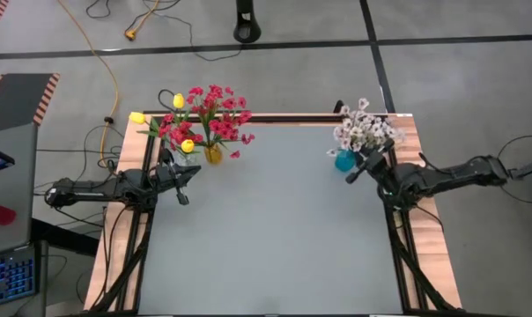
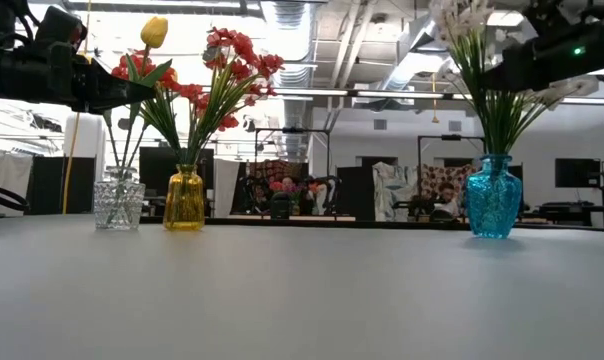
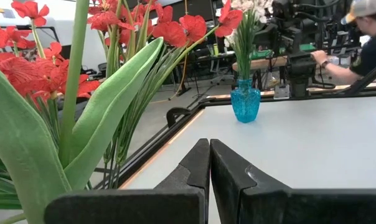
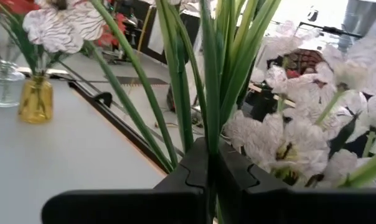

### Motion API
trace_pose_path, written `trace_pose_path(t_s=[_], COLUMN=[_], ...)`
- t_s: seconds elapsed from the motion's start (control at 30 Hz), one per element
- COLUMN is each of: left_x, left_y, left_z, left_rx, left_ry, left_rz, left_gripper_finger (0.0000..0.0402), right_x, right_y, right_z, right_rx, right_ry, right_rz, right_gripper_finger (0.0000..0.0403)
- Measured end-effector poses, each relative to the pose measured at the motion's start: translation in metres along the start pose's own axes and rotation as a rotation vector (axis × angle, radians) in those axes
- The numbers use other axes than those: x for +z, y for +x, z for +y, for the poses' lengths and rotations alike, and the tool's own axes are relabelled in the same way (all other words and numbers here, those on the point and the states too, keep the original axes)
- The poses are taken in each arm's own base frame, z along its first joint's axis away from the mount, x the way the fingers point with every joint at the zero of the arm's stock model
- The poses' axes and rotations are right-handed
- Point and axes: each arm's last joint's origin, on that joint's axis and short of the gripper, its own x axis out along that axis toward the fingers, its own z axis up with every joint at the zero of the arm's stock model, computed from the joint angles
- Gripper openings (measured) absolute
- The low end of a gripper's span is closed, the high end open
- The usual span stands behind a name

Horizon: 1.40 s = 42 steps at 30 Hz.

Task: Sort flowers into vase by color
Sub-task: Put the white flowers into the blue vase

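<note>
On grey table, white flowers against right gripper jaws.

The low view's top edge crops the white flowers, and a person runs off the left wrist view's edge

Overhead view straight down, low view level across table, wrist views close among stems, only the left showing blue vase.

The light is bright and even from ceiling lamps above, the table shows only soft shadows, and the nearest white flowers look blurred.
</note>
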Motion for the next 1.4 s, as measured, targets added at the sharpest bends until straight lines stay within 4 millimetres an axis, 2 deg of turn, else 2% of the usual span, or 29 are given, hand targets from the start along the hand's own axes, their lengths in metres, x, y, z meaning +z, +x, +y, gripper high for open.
trace_pose_path(t_s=[0.63,1.1,1.4], left_x=[0.0000,0.0000,0.0000], left_y=[0.0000,0.0000,0.0000], left_z=[0.0000,0.0000,0.0000], left_rx=[0.001,0.000,0.000], left_ry=[-0.002,-0.001,-0.002], left_rz=[0.000,0.000,0.000], left_gripper_finger=[0.0000,0.0000,0.0000], right_x=[-0.0055,-0.0057,-0.0057], right_y=[0.0045,0.0044,0.0044], right_z=[-0.0027,-0.0042,-0.0045], right_rx=[-0.041,-0.092,-0.104], right_ry=[-0.048,-0.019,0.065], right_rz=[0.042,0.058,0.057], right_gripper_finger=[0.0053,0.0161,0.0198])
